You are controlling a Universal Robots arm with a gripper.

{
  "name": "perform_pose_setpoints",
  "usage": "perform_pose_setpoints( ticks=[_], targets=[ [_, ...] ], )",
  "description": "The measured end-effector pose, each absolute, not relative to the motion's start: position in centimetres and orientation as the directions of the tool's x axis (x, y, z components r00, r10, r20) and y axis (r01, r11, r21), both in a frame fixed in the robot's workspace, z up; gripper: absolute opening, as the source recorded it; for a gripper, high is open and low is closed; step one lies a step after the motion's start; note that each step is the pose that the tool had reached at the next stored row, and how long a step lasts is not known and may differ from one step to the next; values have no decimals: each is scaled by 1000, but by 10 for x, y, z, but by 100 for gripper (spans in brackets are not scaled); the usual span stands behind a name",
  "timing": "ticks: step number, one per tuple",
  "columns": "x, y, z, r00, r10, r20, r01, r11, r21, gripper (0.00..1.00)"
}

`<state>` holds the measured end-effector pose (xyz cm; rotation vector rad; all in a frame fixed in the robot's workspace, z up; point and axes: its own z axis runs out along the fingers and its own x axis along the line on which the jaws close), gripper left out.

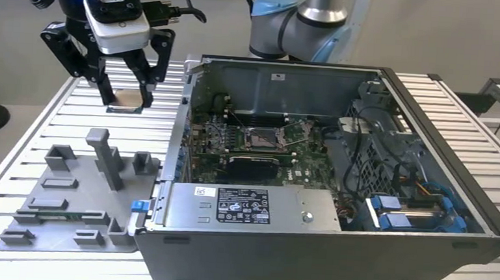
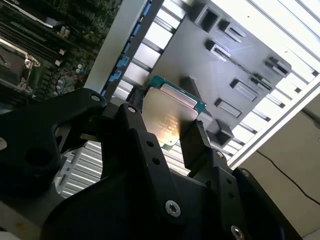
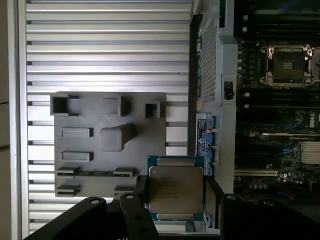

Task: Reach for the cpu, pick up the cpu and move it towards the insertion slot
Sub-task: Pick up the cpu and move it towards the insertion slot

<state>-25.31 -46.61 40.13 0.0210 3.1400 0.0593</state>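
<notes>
Silver-beige cpu (image 3: pixel 175 189) is clamped between the black gripper's (image 1: pixel 128 104) fingers | it is held over the slatted aluminium table (image 1: pixel 51 118), near the grey fixture plate (image 1: pixel 63 213) | insertion slot (image 1: pixel 262 138) is seen well apart, inside the open computer case (image 1: pixel 313 248)

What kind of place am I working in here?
Most likely a robotics lab bench for PC assembly trials: a slatted aluminium table carries an open computer case and a grey fixture plate, and the gripper is shut on the cpu above that table.
</notes>
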Motion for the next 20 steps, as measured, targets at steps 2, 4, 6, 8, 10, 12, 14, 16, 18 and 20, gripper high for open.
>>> perform_pose_setpoints(
  ticks=[2, 4, 6, 8, 10, 12, 14, 16, 18, 20],
  targets=[
    [-250, -466, 401, -1000, 13, -1, 13, 999, 38, 0],
    [-246, -466, 401, -1000, 13, -1, 13, 999, 38, 0],
    [-243, -466, 401, -1000, 13, -1, 13, 999, 38, 0],
    [-239, -466, 401, -1000, 13, -1, 13, 999, 38, 0],
    [-236, -466, 401, -1000, 13, -1, 13, 999, 38, 0],
    [-232, -466, 401, -1000, 13, -1, 13, 999, 38, 0],
    [-229, -466, 401, -1000, 13, -1, 13, 999, 38, 0],
    [-225, -466, 401, -1000, 13, -1, 13, 999, 38, 0],
    [-222, -466, 401, -1000, 13, -1, 13, 999, 38, 0],
    [-218, -466, 401, -1000, 13, -1, 13, 999, 38, 0]
  ],
)
